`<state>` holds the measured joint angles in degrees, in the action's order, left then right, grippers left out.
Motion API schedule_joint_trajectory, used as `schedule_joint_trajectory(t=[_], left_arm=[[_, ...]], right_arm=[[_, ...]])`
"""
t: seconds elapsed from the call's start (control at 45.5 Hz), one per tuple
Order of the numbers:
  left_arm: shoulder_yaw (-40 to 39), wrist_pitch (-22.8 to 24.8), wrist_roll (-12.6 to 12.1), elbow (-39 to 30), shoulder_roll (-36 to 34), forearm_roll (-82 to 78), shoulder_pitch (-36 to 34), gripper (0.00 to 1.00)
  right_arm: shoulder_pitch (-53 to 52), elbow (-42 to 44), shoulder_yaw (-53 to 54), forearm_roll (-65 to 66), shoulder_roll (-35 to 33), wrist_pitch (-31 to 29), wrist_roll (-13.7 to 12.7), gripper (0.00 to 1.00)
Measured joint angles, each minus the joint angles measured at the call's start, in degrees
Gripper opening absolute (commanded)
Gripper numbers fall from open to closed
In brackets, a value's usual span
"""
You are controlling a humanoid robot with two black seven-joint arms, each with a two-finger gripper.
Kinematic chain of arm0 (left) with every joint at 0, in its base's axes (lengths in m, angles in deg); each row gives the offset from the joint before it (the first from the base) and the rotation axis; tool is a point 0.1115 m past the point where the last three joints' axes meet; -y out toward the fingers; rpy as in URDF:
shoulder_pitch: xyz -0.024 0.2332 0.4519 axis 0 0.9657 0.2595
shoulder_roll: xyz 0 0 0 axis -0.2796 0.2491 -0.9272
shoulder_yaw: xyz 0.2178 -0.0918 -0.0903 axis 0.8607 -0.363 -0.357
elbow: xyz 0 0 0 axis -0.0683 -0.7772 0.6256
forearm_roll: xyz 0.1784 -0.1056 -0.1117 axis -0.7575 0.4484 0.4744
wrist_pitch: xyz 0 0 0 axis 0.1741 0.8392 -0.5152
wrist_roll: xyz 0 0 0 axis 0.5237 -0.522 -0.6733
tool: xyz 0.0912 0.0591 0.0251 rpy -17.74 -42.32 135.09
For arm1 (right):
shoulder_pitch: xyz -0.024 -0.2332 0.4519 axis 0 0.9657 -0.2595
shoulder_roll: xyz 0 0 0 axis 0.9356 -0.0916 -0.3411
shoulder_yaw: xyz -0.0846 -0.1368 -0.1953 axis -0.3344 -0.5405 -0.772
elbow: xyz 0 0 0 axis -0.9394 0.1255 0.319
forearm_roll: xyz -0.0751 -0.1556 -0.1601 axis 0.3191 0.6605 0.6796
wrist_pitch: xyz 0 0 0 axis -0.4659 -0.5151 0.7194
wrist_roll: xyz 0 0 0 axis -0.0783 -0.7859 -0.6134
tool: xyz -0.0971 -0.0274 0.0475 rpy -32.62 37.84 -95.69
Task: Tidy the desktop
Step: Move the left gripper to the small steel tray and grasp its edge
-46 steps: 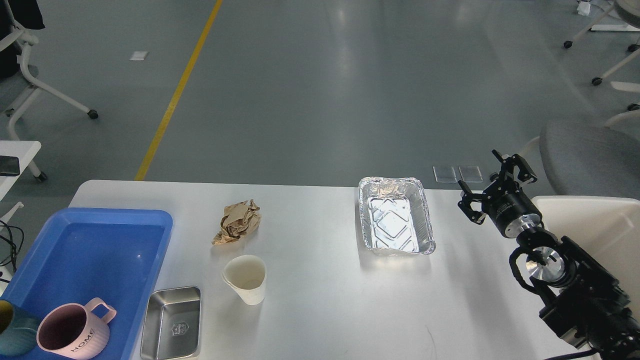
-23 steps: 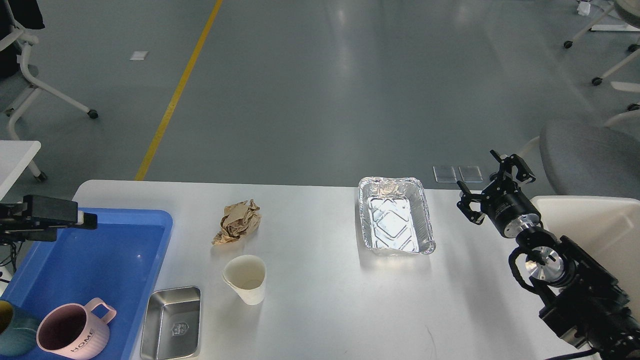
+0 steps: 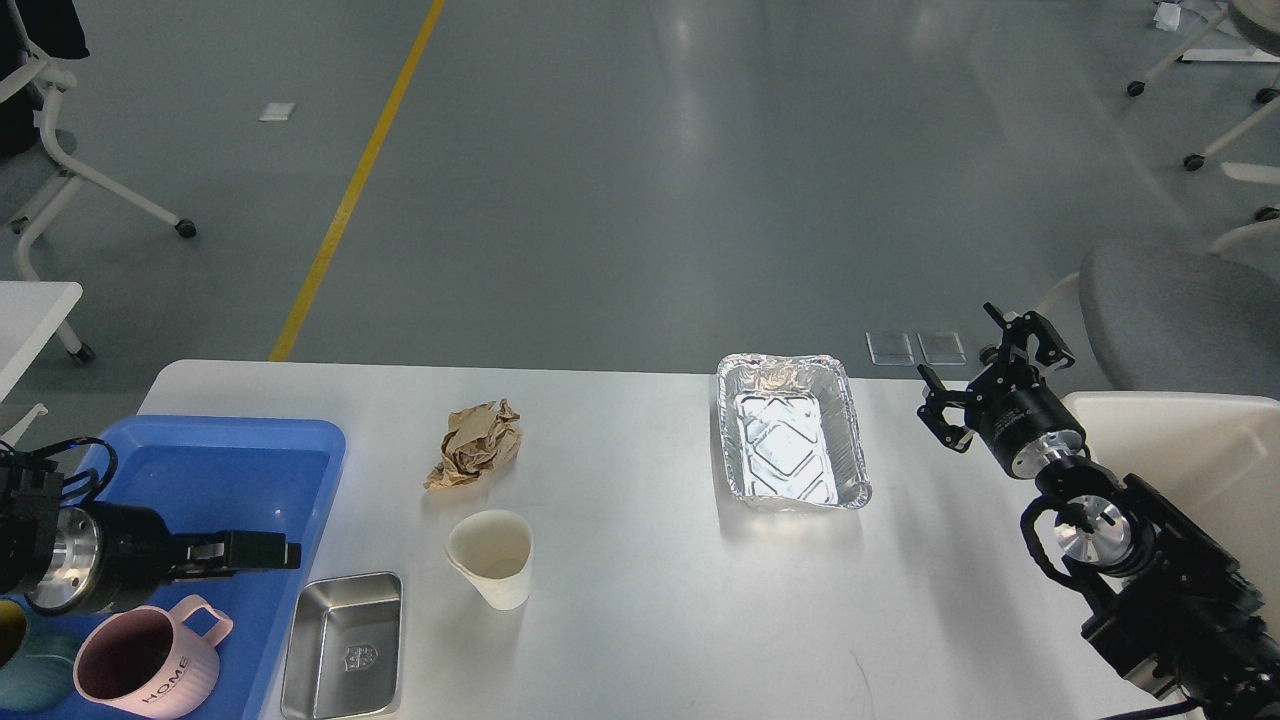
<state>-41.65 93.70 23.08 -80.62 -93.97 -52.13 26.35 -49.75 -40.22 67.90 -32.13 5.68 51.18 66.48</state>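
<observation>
The white desktop (image 3: 640, 600) holds a crumpled brown paper ball (image 3: 476, 445), a white paper cup (image 3: 492, 556) standing upright, an empty foil tray (image 3: 790, 430) and a small steel tray (image 3: 345, 645). My left gripper (image 3: 255, 552) reaches in from the left over the blue tray (image 3: 215, 470), just above the pink mug (image 3: 145, 672). Its dark fingers point right and cannot be told apart. My right gripper (image 3: 988, 382) is open and empty, in the air to the right of the foil tray.
A teal cup (image 3: 22, 672) stands beside the pink mug in the blue tray. An off-white bin (image 3: 1200, 450) sits at the right edge behind my right arm. Chairs stand on the grey floor beyond the table.
My left arm has come in from the left and moved down and right over the blue tray, to just above the pink mug. The right arm has barely moved.
</observation>
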Motion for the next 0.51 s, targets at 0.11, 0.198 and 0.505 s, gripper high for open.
schedule_joint_trajectory(t=[0.11,0.198,0.505], left_arm=[[0.01,-2.13,0.0,0.32,0.24,-0.84,2.4,0.88],[0.01,-3.81,0.01,0.42,0.79,-1.06,3.77,0.88],[0.07,-10.19,0.02,1.74,4.19,-1.44,8.97,0.83]], right_arm=[[-0.01,0.08,0.0,0.0,-0.02,0.0,0.0,1.0],[-0.01,0.08,-0.05,0.0,-0.02,0.0,0.0,1.0],[0.15,-0.06,-0.09,0.02,0.0,0.0,0.0,1.0]])
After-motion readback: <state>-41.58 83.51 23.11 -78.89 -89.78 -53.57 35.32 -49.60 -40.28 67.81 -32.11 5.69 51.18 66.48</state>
